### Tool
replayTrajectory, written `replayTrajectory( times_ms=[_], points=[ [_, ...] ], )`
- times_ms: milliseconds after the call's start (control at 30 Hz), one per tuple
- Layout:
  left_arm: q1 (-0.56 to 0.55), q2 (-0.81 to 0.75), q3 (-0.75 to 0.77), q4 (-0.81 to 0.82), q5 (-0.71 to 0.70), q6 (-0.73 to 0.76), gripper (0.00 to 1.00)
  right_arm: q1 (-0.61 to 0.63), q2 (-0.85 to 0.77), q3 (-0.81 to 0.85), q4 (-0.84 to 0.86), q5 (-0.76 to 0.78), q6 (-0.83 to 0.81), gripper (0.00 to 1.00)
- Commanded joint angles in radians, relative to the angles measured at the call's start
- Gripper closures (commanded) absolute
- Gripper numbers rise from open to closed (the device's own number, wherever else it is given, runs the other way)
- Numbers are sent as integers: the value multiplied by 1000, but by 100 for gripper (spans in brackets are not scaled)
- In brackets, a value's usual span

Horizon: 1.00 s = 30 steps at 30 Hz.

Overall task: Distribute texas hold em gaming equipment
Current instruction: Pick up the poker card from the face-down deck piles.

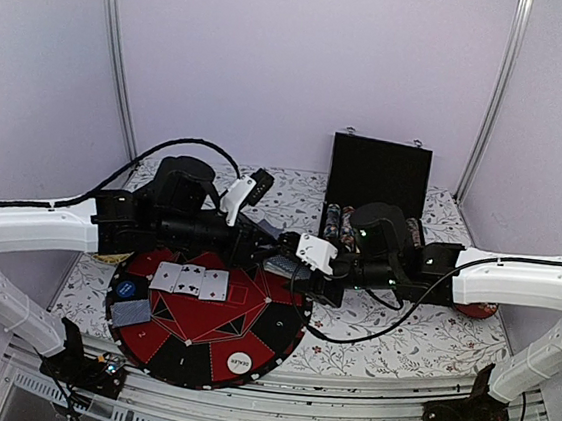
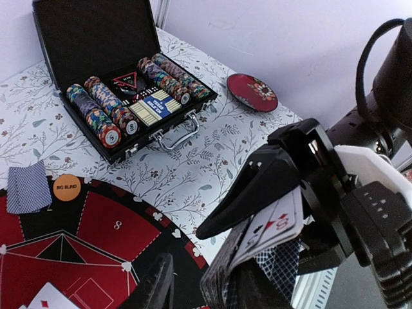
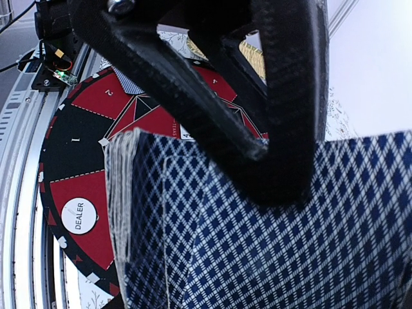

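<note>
My right gripper (image 1: 293, 268) is shut on a deck of playing cards (image 1: 280, 266) with blue patterned backs, held over the far right edge of the round red and black mat (image 1: 279, 326). In the right wrist view one finger (image 3: 283, 129) presses on the deck's back (image 3: 257, 251). My left gripper (image 2: 206, 290) is open, and the deck's edge (image 2: 222, 277) stands between its fingers. Three face-up cards (image 1: 190, 281), a blue disc (image 1: 127, 290), face-down cards (image 1: 131, 312) and the white DEALER disc (image 1: 239, 361) lie on the mat. An orange BIG BLIND disc (image 2: 67, 187) lies beside more face-down cards (image 2: 29, 188).
An open black case (image 1: 379, 171) with rows of chips (image 2: 106, 116) stands at the back right. A red plate (image 2: 252, 91) lies to its right, partly under my right arm in the top view. Cables run over the flowered tablecloth (image 1: 418, 341).
</note>
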State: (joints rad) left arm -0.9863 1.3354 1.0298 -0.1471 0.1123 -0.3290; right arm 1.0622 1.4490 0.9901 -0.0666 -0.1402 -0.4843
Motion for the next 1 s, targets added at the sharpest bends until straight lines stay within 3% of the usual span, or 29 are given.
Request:
replayTrajectory(
  times_ms=[0, 167, 267, 433, 567, 800, 967],
  points=[
    [2, -30, 8, -47, -70, 13, 65, 9, 3, 12, 27, -13, 7, 50],
    [3, -46, 12, -86, -115, 20, 66, 9, 2, 13, 25, -12, 5, 50],
    [3, -52, 14, -100, -119, 24, 71, 10, 4, 13, 23, -12, 4, 50],
    [0, -50, 26, -101, -78, 33, 64, 10, 3, 13, 27, -14, 4, 50],
    [-14, -46, 29, -66, -20, 52, 64, 10, 5, 14, 25, -14, 3, 50],
    [-36, -52, 39, -42, 7, 64, 79, 10, -1, 12, 28, -37, 2, 50],
    [-38, -71, 38, -45, 4, 64, 78, 10, -1, 5, 30, -27, 1, 51]
  ],
)
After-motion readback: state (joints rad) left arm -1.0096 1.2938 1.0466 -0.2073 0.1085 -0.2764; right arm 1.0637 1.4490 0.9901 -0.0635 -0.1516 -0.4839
